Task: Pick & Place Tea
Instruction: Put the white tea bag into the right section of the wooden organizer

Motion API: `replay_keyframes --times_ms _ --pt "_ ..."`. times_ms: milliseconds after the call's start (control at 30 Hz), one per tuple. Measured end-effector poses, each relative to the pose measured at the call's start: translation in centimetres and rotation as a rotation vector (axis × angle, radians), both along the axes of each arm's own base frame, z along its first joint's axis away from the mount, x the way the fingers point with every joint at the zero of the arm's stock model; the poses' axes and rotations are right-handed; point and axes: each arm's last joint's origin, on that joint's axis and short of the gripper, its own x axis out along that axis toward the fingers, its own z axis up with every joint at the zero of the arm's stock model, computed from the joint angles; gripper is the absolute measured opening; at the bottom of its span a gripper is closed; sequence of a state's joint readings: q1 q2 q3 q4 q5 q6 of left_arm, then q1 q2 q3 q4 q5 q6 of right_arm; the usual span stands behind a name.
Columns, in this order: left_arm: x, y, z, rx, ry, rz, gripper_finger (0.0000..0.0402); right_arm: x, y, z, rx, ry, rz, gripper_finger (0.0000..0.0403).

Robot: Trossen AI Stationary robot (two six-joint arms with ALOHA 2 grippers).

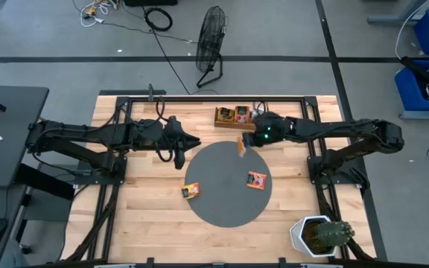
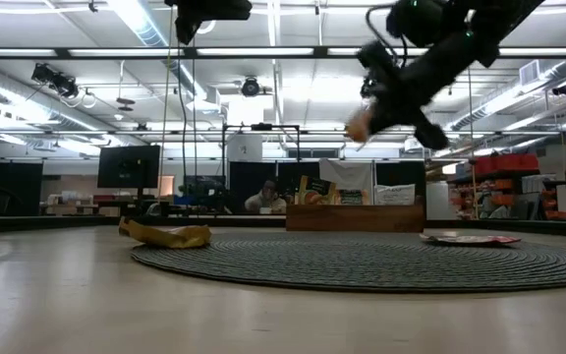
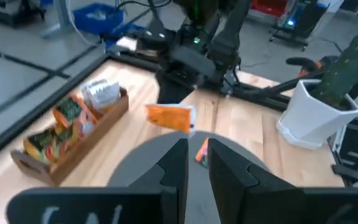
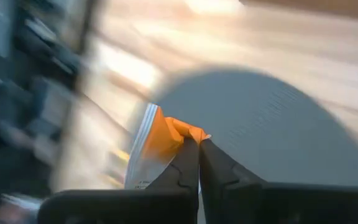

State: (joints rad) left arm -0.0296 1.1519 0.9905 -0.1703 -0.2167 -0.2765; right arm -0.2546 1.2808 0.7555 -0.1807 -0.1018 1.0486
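**One sachet in the air, two on the mat**

The orange tea sachet hangs pinched by one edge between the closed fingers of the right gripper, its body drooping free to one side. In the high view it shows as a small orange sliver at the far edge of the round grey mat, just in front of the wooden tray. The low view puts it well clear of the table, so the carry looks under way, not the set-down. An edge grip suits a thin flat packet – there is little else to grab – but it lets the sachet swing, and a slack pinch could drop it short.

Two more sachets still lie flat on the mat: an orange-red one toward the right side, and a yellowish one at the left rim, partly off it. That suggests the mat is where the tea is being picked up, with nothing left in the middle.

The tray already holds several packets standing on edge, so the job is probably well along.

The left gripper waits over the table's left half, near the mat's far-left edge, its fingers narrow with a slim gap and nothing between them – it stays out of the right arm's path.

A potted cactus in a white pot stands at the near right corner, apart from the work.
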Motion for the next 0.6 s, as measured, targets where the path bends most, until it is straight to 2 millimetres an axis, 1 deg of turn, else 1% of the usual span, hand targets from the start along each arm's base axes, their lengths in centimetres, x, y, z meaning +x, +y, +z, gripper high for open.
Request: replay_keyframes --times_ms 133,233,300,400,600 --pt "0.1 0.0 0.4 0.050 -0.037 0.001 0.0065 1.4 -0.6 2.1 0.051 -0.274 -0.158 0.0000" --pt "0.1 0.2 0.5 0.094 -0.034 0.034 0.0067 1.8 -0.9 3.2 0.083 -0.416 -0.269 0.0000" --pt "0.1 0.3 0.5 0.129 -0.027 0.077 0.0077 2.0 -1.0 3.8 0.105 -0.490 -0.315 0.0000" --pt "0.1 0.4 0.6 0.205 -0.014 0.098 0.0106 2.1 -1.0 4.4 0.144 -0.573 -0.349 0.0000" --pt "0.1 0.5 0.7 0.349 0.017 0.081 0.0191 2.4 -0.4 5.2 0.200 -0.669 -0.413 0.0000"
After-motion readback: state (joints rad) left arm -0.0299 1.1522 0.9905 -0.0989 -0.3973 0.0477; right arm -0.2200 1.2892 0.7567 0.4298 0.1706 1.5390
